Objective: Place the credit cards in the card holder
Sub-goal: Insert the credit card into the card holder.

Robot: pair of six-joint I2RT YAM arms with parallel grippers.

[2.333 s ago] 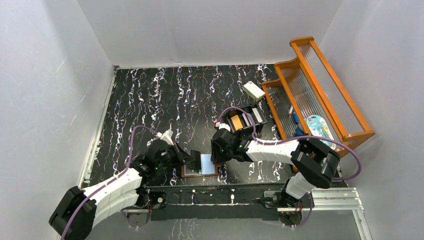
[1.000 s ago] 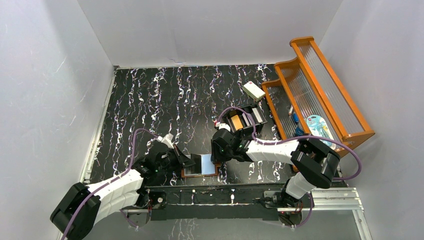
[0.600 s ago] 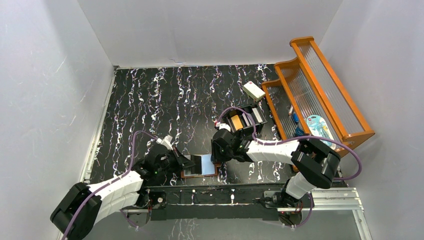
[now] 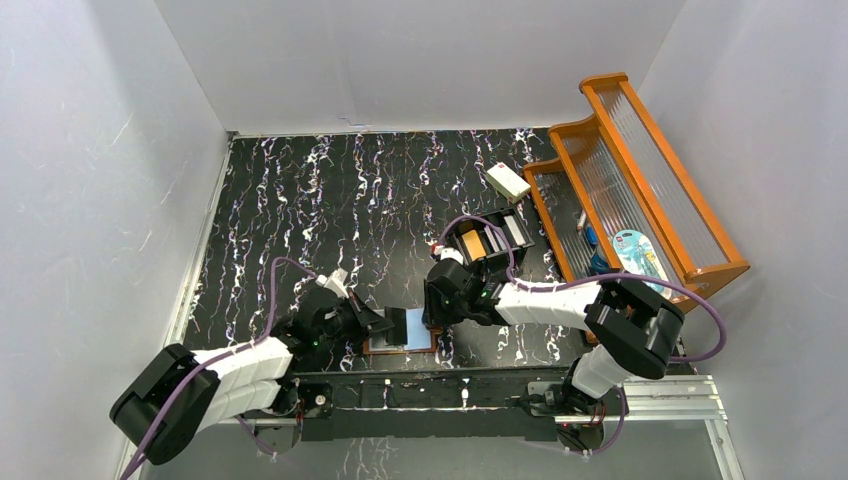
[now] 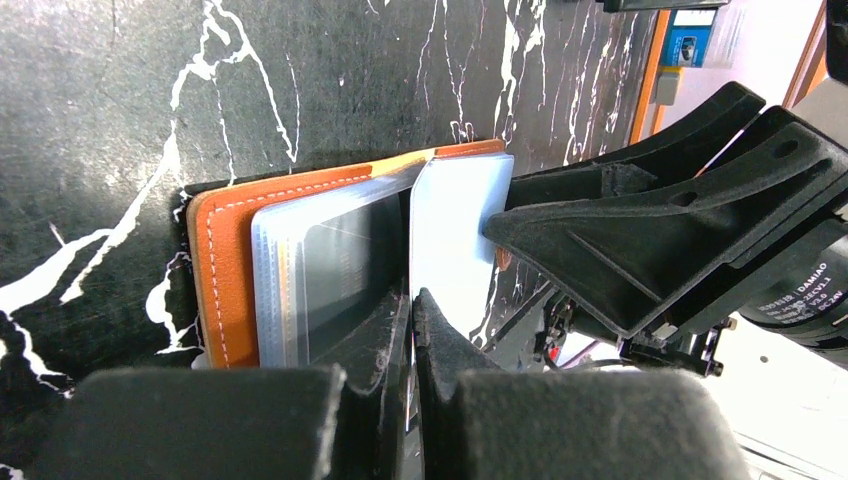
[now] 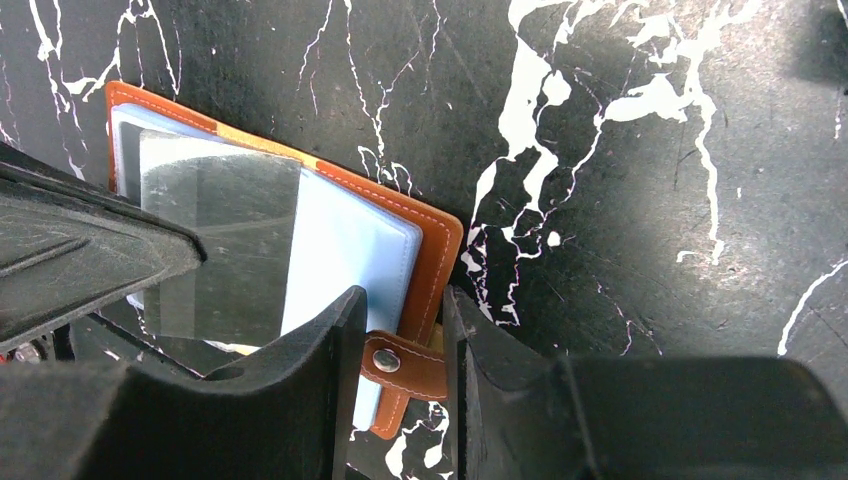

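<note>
the left gripper [image 5: 413,300] is clenched on the near edge of a clear plastic page of the card holder. the page runs straight out ahead of its fingertips and stands up on edge from the open card holder [image 6: 437,238]. the right gripper [image 6: 400,297] faces it from the opposite side, jaws part-way apart and astride the holder's snap tab [image 6: 405,365]. whether they pinch the tab or only bracket it is unclear. the credit cards [image 4: 472,243] sit in a black box [image 4: 485,221] well behind the right gripper's wrist.

the page looks light, thin, flexible and glossy, so it is likely slippery. a pinch on one edge, as here, leaves the rest free to bend, but a skewed pull would probably crease it. the holder is soft, light leather and would likely skate under the pull unless pinned at the tab edge.
</note>
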